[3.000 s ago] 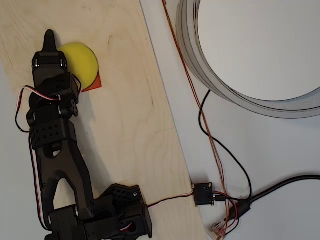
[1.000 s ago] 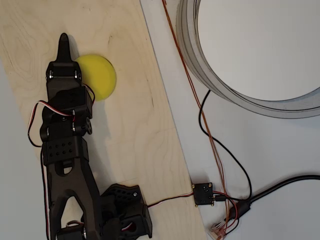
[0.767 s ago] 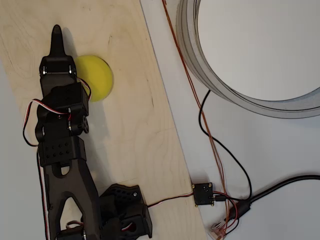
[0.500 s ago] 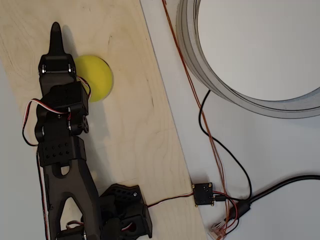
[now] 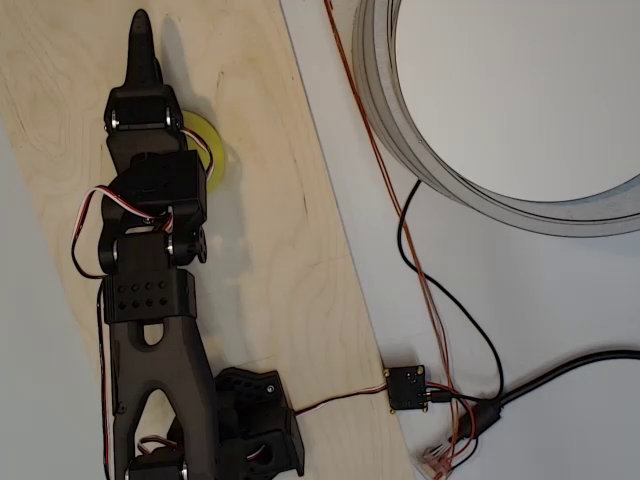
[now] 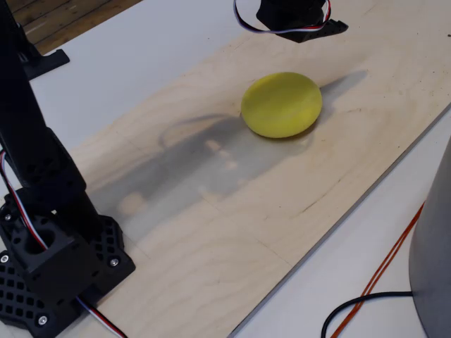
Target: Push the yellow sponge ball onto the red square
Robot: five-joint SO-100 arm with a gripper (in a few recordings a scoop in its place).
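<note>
in the overhead view the black two-finger gripper points to the upper left of the frame, its fingers part open but one hiding the other from above, and the arm's body covers most of the matte bright-yellow foam ball, leaving just a yellow sliver at its right side on the pale plywood board. the fixed view shows the whole ball resting on the board in the upper middle of the frame, with the arm's dark underside hanging above it and not touching, and an orange wire at the lower right.
</note>
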